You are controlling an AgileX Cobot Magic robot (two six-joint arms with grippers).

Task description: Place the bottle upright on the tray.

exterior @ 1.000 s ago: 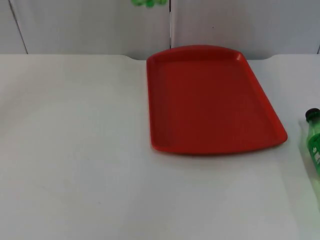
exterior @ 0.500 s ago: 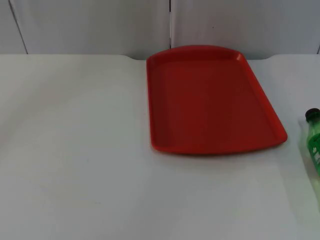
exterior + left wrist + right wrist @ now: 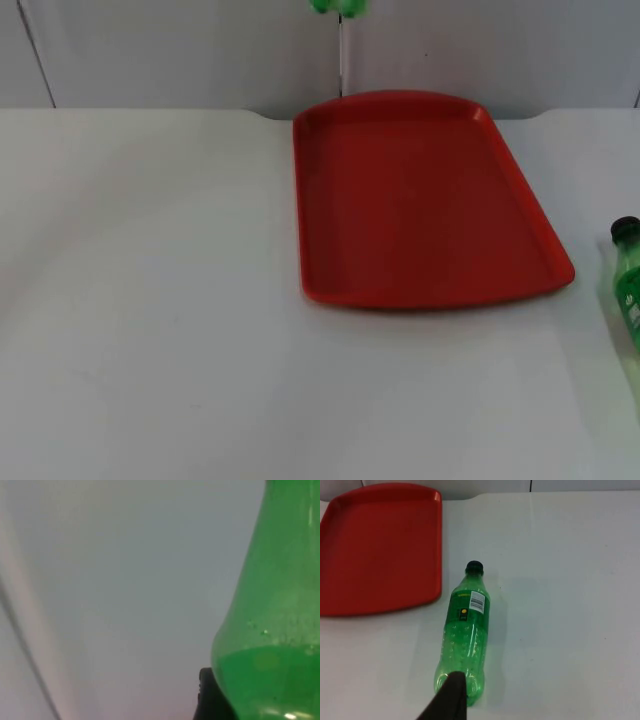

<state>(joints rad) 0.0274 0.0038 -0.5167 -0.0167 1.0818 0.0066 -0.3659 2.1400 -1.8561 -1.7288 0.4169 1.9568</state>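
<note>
**Tray.** Red plastic tray, rectangular with rounded corners and a low raised rim. It lies flat on the white table top, its far end close to the grey partition wall. Nothing lies on it. Its corner also shows in the right wrist view.

**Lying bottle.** Green transparent plastic lying bottle with a black cap and a green label bearing a white barcode patch. It rests on its side on the table, off the tray, just beside the tray's near right corner and not touching it. The cap points toward the wall. In the top view it sits at the table's right side.

**Raised bottle.** Second green transparent raised bottle, seen close in the left wrist view. The top edge of its green label shows below its shoulder.

**Left gripper.** The left gripper is closed on the raised bottle. One black fingertip presses against the bottle's side.

**Green shape.** A small green shape shows in the top view, in front of the partition wall beyond the tray's far end. It is the base of the raised bottle.

**Right gripper.** The right gripper hangs over the base end of the lying bottle. Whether its claw is wide or narrow cannot be told.
</note>
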